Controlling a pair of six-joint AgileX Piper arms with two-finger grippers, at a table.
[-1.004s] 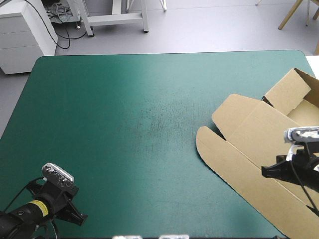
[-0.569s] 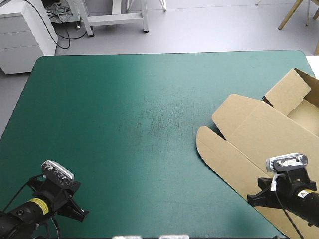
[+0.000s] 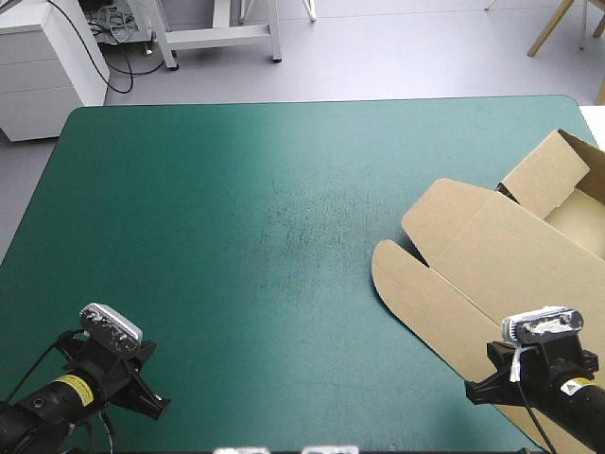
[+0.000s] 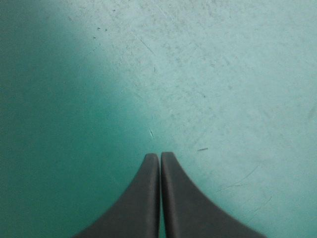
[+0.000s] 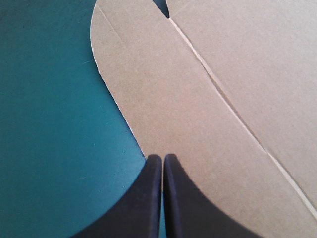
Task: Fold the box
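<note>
High view: brown box (image 3: 492, 255) lies at the bench's (image 3: 236, 208) right side, mostly a flat sheet, one flap raised at the far right end, and part of it runs out of frame. Right pincer (image 3: 473, 390) sits closed at the near rounded flap. Left pincer (image 3: 156, 405) is also closed, at the near left corner, well apart from the box. Risk: nothing braces the sheet, so a push from the right arm would probably slide it toward the bench's right edge rather than crease it. Left wrist view: black fingers meet in a point and hold nothing, with only bare teal-green cover (image 4: 223, 74) ahead; this arm is too far off to pin the board. Right wrist view: fingers are shut and empty, tips right at the flap's curved edge (image 5: 116, 99), board on one side and cover on the other. Hard to say if the tips touch the board. Closed like this they can't pinch the flap; coming in low they may ride over it or snag the slit (image 5: 213, 79) between the panels.
</note>
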